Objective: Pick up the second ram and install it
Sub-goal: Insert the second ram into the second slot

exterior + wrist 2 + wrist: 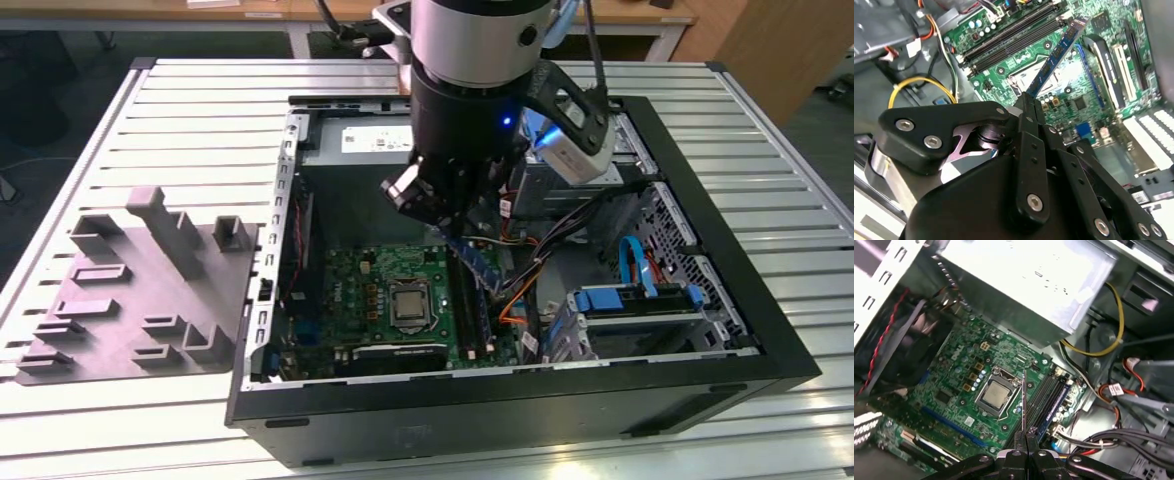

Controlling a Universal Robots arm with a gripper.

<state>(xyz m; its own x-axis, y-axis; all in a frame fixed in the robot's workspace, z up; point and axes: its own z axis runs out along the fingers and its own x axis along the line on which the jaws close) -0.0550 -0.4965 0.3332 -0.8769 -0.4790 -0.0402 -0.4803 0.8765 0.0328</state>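
A slatted metal table (200, 110) stands before wooden desks (134, 10). An open case (534, 400) lies at its middle, and a grey tray (134, 300) sits by the edge at the exterior view's left. Above the board (360, 285), the claw (1028, 100) pinches one end of the ram (1061, 47).

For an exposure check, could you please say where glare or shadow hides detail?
First wrist view: glare washes out the metal box; second wrist view: the gripper, shut on the ram, is dark against the motherboard; exterior view: the case is shadowed inside.
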